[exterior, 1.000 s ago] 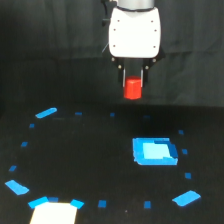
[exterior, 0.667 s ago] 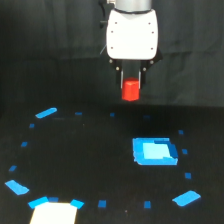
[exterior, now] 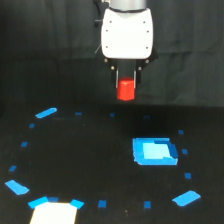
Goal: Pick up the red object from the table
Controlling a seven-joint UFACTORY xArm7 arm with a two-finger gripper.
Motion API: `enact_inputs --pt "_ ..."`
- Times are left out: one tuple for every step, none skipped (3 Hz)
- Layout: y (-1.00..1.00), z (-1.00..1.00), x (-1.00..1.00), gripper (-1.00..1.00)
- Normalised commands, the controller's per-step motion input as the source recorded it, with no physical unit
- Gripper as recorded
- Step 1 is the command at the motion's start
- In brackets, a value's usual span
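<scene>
The gripper [exterior: 126,85] hangs above the table [exterior: 90,160], its fingers clamped on the red object [exterior: 126,90] (a short cylinder), which is lifted clear of the surface. A light-blue square patch [exterior: 154,151] lies below, toward the exterior view's right; finger contact looks snug, though blurred.

Red object [exterior: 126,90] in jaws, high above table [exterior: 90,150]; open space beneath.

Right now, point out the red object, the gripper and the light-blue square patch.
red object [exterior: 126,90], exterior view, middle of the cylinder's side.
gripper [exterior: 126,82], exterior view, midway between its fingertips, on the cylinder's upper part.
light-blue square patch [exterior: 154,151], exterior view, centre of the patch.
</scene>
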Motion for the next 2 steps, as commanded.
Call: enact_inputs --pt "-0.15 -0.39 0.01 -1.0" --pt "-0.38 0.4 0.09 -1.0"
